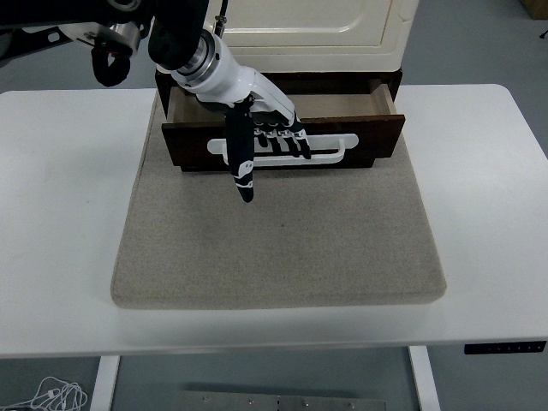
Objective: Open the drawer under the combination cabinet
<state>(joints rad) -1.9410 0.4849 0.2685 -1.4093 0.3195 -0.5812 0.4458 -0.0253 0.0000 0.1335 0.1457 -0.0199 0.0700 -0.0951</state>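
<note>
A cream cabinet [308,30] stands at the table's far edge on a dark wooden base. The dark brown drawer [377,137] under it is pulled partly out, and its pale inside [334,104] shows. The drawer front carries a white handle [330,148]. My left hand [265,137] reaches in from the upper left. Its fingers [287,137] are hooked over the handle and its thumb [242,167] points down in front of the drawer. My right arm does not show.
A beige felt mat [274,248] lies under the cabinet and covers the middle of the white table [60,214]. The drawer front hangs over the mat's far part.
</note>
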